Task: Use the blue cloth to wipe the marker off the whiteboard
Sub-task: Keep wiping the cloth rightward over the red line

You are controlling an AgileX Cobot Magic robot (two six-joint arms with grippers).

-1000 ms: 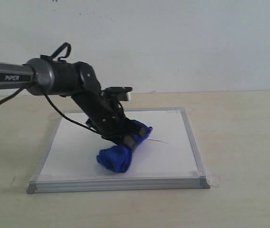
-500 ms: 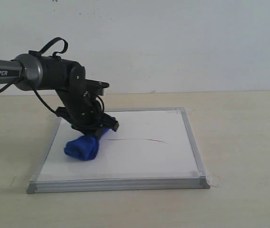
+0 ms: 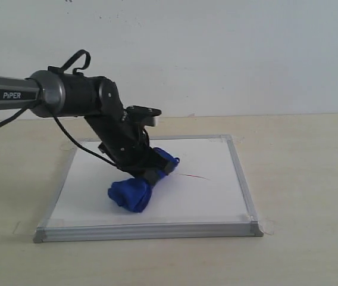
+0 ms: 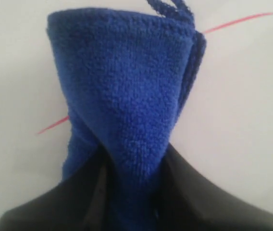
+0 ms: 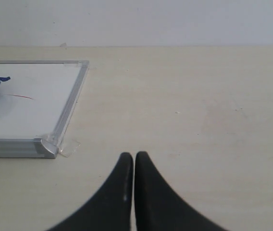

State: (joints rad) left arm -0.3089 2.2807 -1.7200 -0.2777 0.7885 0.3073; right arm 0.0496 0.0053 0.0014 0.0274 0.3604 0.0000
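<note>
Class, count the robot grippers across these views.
2. The left gripper is over the whiteboard, clamped on the blue cloth; the right gripper is shut, above the table beside it.

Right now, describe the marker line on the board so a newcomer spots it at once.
Find the white board with the metal frame, flat on the table. A bunched blue cloth rests on it, and in the exterior view the line runs out from the cloth toward the right-hand frame. It is thin and dark red, the only mark on the white.
</note>
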